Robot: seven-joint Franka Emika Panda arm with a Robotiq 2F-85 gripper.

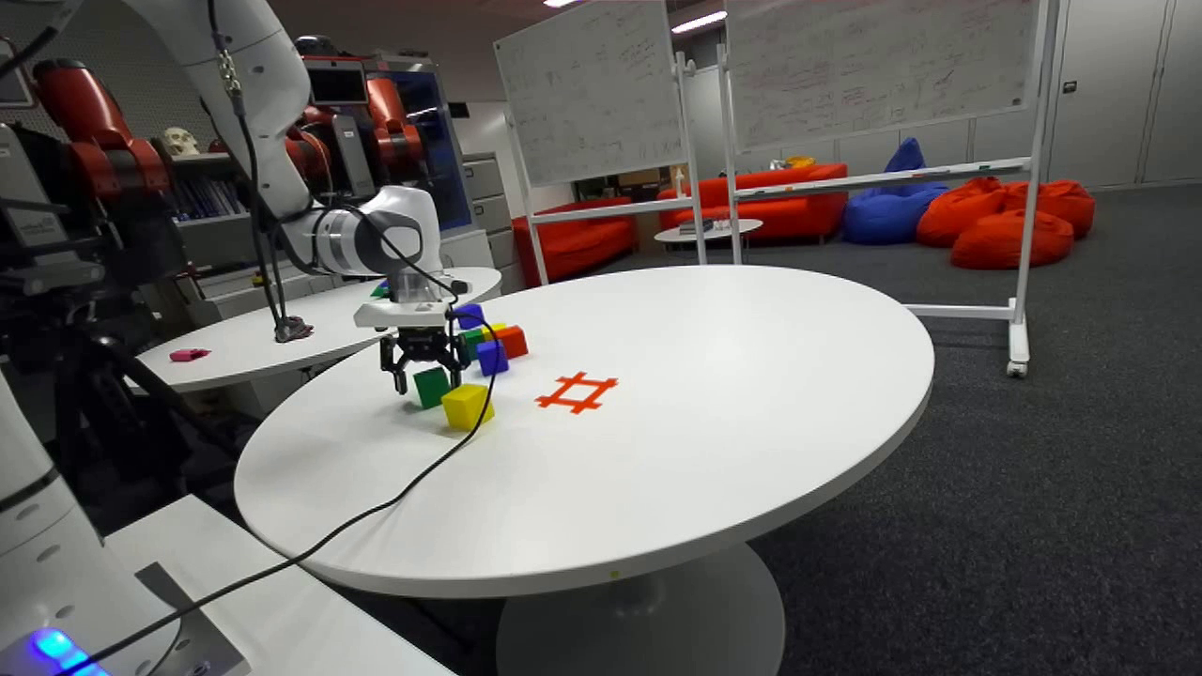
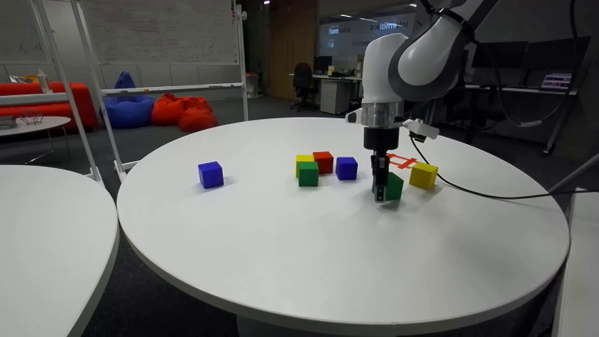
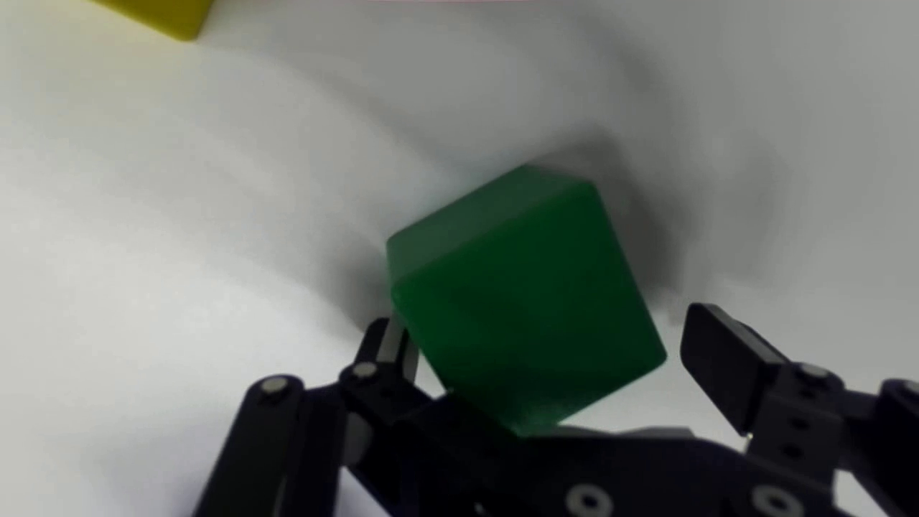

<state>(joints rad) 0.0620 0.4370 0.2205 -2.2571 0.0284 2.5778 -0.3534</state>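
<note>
My gripper points down at the white round table, its jaws wide apart. Between its fingers sits a green cube, turned at an angle to them. White table shows between the cube's corner and the right finger in the wrist view. The left finger is close against the cube's side; whether it touches cannot be told. In both exterior views the green cube rests on the table, partly covered by a finger. A yellow cube lies close by, its corner showing in the wrist view.
Near the gripper stand a blue cube, a red cube, another green cube and another yellow cube. Another blue cube stands farther off. Red tape marks the tabletop. A black cable crosses the table past the yellow cube.
</note>
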